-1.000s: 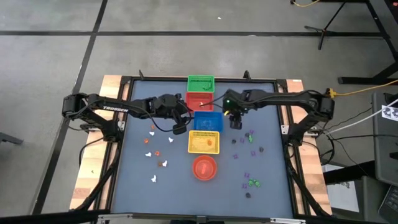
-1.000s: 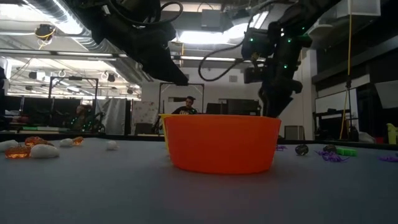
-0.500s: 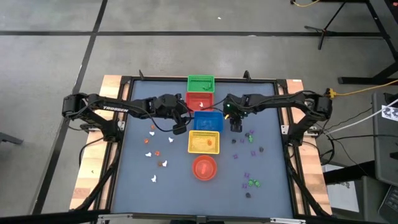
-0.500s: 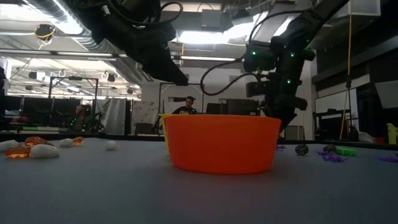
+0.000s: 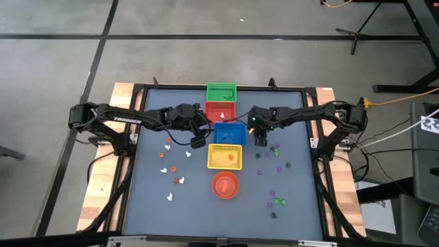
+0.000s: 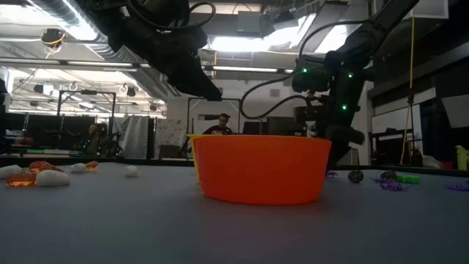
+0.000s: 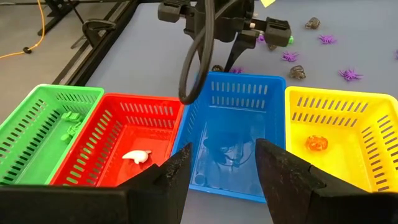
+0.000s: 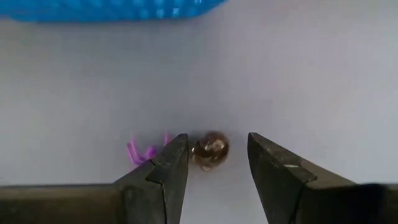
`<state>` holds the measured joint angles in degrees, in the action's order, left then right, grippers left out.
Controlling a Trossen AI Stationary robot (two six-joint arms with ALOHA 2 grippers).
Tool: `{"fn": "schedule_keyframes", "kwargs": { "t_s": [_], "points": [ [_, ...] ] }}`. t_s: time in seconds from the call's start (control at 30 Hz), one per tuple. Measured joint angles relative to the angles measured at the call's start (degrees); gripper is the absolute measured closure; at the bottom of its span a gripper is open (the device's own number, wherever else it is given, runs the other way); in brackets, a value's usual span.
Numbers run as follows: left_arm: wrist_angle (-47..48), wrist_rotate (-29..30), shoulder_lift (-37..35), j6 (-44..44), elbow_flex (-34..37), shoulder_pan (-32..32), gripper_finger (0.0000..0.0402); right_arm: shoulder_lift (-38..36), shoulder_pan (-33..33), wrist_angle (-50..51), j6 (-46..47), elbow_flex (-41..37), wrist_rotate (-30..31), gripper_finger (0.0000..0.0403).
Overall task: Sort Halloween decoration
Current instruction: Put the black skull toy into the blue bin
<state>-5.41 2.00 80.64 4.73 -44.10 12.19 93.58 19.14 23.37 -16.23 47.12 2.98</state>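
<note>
Over the last second the right gripper [image 5: 260, 139] has lowered beside the blue basket [image 5: 230, 133] at centre-right of the high view, jaws apart and empty above a dark trinket [image 8: 210, 149]; the left gripper [image 7: 217, 163], likewise spread and empty, hangs over the baskets. Closing could also catch the purple spider [image 8: 140, 151] just beside it, putting both in one basket. Only the right wrist view shows that pairing, while the high view shows white and orange pieces [image 5: 171, 162] at centre-left.

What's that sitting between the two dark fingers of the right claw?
In the right wrist view, a small dark brown trinket lies on the table between the open right gripper fingers, with a purple spider beside it.
</note>
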Motion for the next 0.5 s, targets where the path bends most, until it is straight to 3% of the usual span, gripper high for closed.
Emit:
{"fn": "schedule_keyframes", "kwargs": {
  "t_s": [0.5],
  "points": [
    [-0.2, 0.0, 0.0, 0.0, 0.0, 0.0, 0.0241, -0.1, 0.0, -0.7, 1.3, -0.4, -0.5, 0.0237]
  ]
}}
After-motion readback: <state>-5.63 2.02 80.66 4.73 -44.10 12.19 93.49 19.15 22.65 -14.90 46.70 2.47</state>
